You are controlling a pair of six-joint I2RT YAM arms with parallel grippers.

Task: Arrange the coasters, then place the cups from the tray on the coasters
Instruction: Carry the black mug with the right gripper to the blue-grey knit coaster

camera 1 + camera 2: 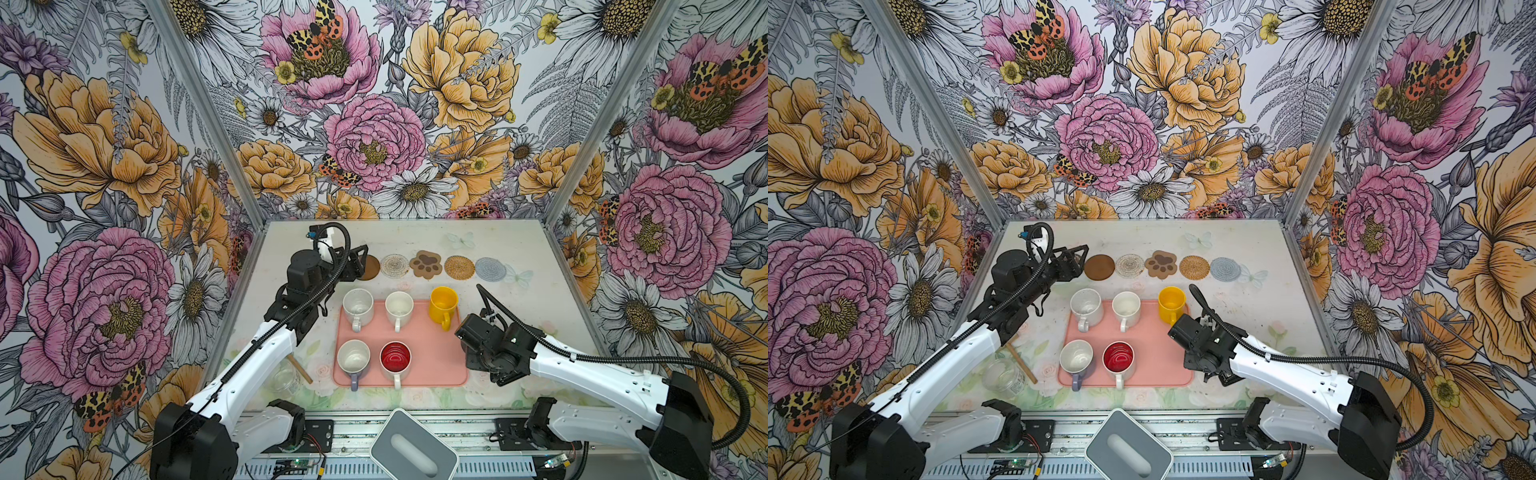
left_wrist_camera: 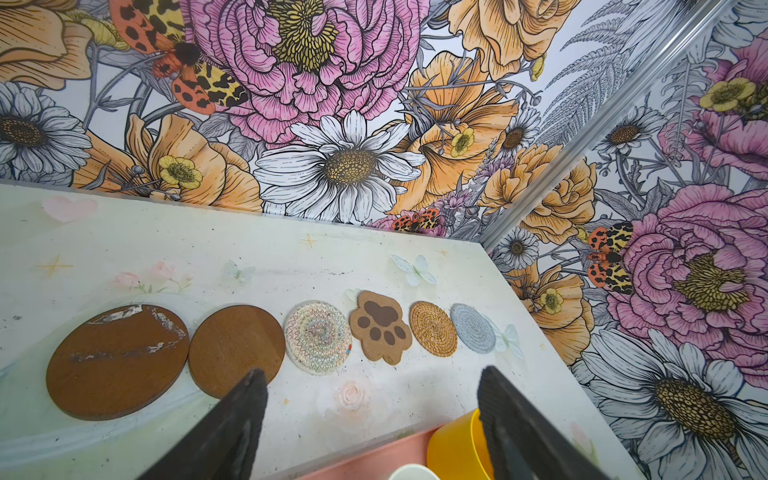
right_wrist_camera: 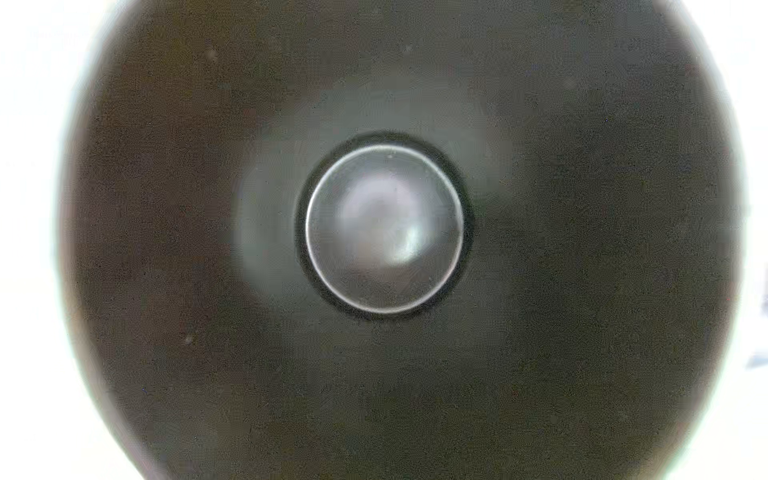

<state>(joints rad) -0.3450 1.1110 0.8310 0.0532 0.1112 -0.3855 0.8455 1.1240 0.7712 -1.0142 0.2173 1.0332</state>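
The coasters lie in a row along the far side: a scuffed brown disc (image 2: pixel 118 361), a plain brown disc (image 2: pixel 237 347), a whitish woven round (image 2: pixel 318 336), a paw shape (image 2: pixel 380 326), a rattan round (image 2: pixel 433 328) and a grey-blue round (image 2: pixel 473 328). My left gripper (image 2: pixel 372 372) hovers open and empty at the row's left end. On the pink tray (image 1: pixel 432 361) stand two white cups (image 1: pixel 358 305) (image 1: pixel 399 307), a yellow cup (image 1: pixel 443 305), a lavender cup (image 1: pixel 353 359) and a red-lined cup (image 1: pixel 395 359). My right wrist (image 1: pixel 494 345) hangs over the tray's near right corner. Its camera looks straight into a black cup (image 3: pixel 384 228), and its jaws are hidden.
A clear glass jar (image 1: pixel 286 376) and a wooden stick (image 1: pixel 301 370) sit left of the tray under the left arm. A grey rounded box (image 1: pixel 415 444) stands at the table's front edge. Flowered walls close in the left, far and right sides.
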